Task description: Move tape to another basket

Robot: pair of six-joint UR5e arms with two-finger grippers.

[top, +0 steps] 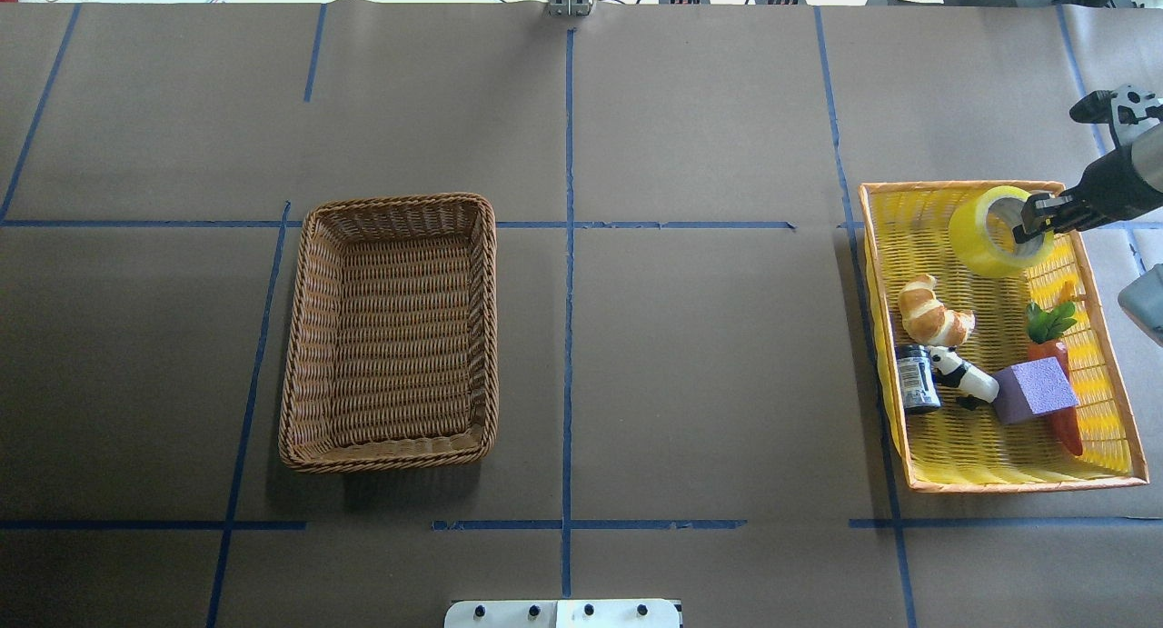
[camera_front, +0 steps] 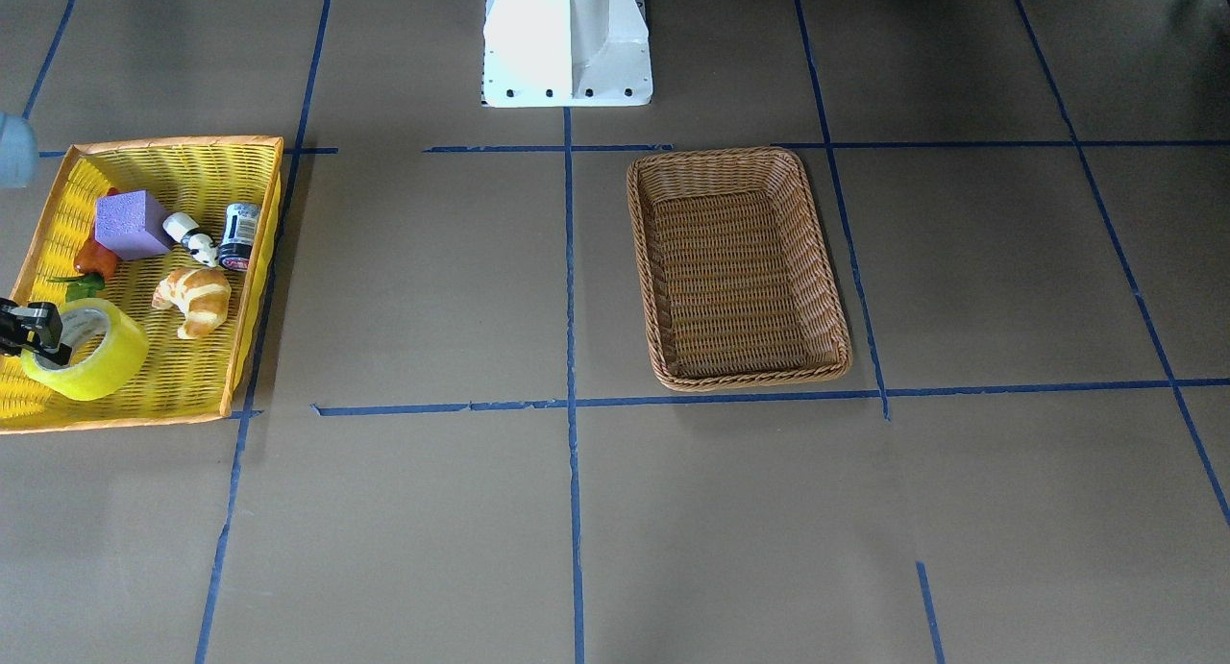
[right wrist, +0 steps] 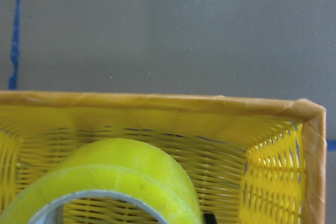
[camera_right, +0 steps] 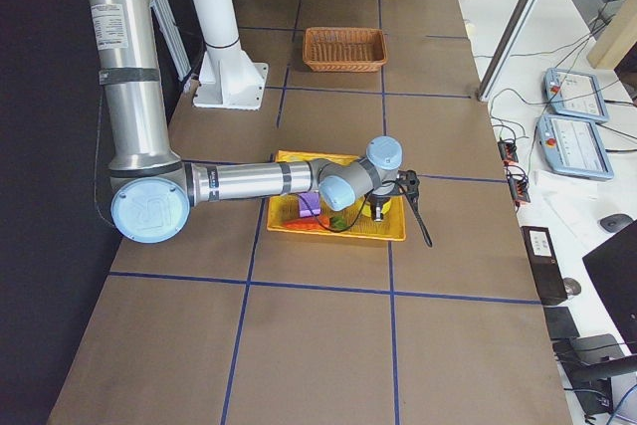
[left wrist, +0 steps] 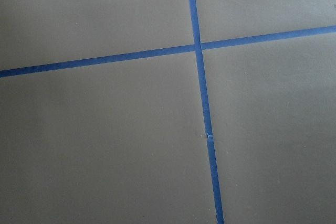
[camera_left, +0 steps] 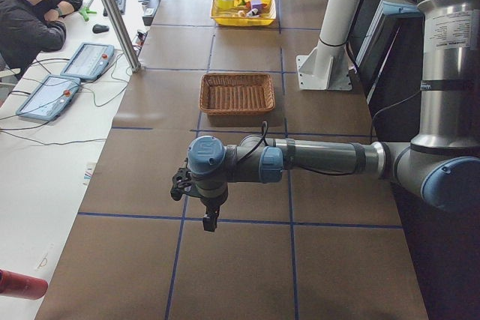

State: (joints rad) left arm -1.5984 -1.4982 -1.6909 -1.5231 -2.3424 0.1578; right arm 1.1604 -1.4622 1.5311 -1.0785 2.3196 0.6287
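We are barely started — the tape [top: 986, 237] sits tilted in the far corner of the yellow mesh basket [top: 999, 484], at the right end of the desk [top: 690, 383]. Our right fingers [top: 1040, 217] appear closed on the roll's wall, one reaching into its core. The wicker basket [top: 304, 337], well apart to the left, has no tape yet. Lift, crossing and release remain. Our left fingers [camera_left: 211, 217] hang over the desk — we cannot tell how open.

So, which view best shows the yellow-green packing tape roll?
Overhead exterior: nearly the whole yellow-green tape roll. Front-facing: at the edge; right wrist crops it; side views barely show it; left wrist doesn't.
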